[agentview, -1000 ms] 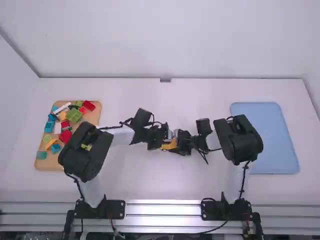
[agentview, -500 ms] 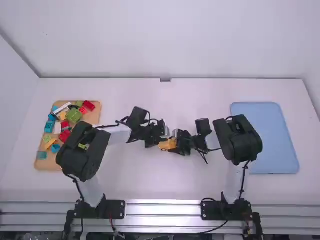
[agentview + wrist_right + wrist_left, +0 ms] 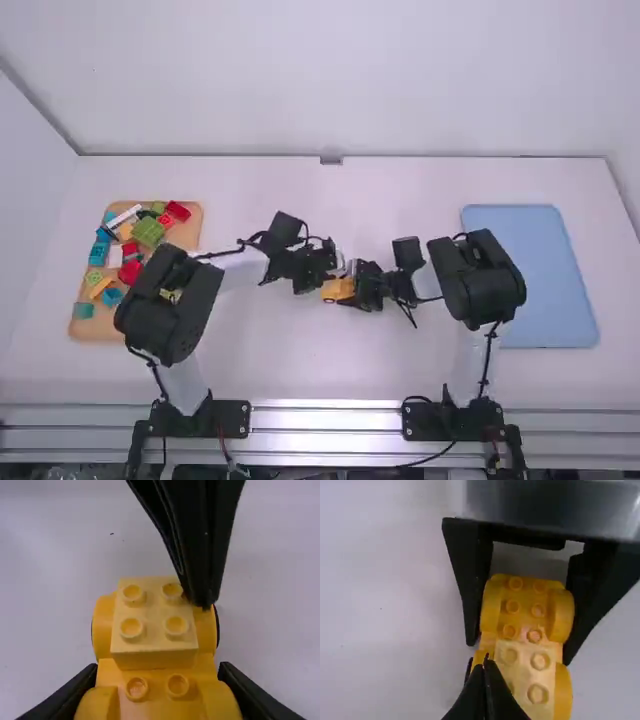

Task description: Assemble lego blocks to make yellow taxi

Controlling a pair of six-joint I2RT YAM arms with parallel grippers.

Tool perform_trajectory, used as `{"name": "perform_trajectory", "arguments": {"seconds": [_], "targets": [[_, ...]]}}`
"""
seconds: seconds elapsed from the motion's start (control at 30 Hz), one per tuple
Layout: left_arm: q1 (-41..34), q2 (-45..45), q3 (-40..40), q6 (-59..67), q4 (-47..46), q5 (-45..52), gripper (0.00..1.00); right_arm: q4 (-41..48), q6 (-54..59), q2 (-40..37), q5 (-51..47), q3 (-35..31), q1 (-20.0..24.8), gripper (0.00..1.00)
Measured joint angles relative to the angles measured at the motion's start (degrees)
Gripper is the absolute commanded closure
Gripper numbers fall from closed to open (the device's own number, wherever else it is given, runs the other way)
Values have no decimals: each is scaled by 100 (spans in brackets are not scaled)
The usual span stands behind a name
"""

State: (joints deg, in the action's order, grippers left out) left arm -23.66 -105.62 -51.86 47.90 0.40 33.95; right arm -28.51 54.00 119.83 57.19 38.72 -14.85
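The left hand (image 3: 486, 664) is sitting a little further right than half a second ago, while the right hand is keeping still. At the left, loose blocks (image 3: 148, 231) are waiting on a tan board (image 3: 187, 236). In the middle, the left hand is staying pinched shut with nothing in it, pointing down by a corner of the pale block (image 3: 154, 659). That block is sitting on the yellow car (image 3: 165, 707), and the right hand (image 3: 159, 670) is squeezing the car's sides. If the left hand is pushing off-centre, the block could be tipping, or the car could be twisting loose.
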Motion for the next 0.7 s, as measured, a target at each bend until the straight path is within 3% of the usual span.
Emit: {"name": "perform_trajectory", "arguments": {"seconds": [0.2,0.37,0.5,0.53,0.57,0.63,0.7], "targets": [[188,223,151,-116,15,52,98,-7,-2,0,-28,0,-46,47],[647,1099,221,-562,74,122,95,-22,-7,0,-35,0,-46,46],[874,1867,267,-1034,28,-289,57,-22,-13,0,-42,0,-46,43],[883,2157,343,-1200,57,-535,37,-13,-42,0,-39,4,-46,36],[863,2387,435,-1416,70,-737,1,4,-101,-2,-31,17,-46,27],[844,2601,555,-1593,70,-940,1,4,-175,0,-42,50,-46,12],[846,2986,778,-2028,33,-1325,1,39,-323,-2,-96,136,-46,4]]}}
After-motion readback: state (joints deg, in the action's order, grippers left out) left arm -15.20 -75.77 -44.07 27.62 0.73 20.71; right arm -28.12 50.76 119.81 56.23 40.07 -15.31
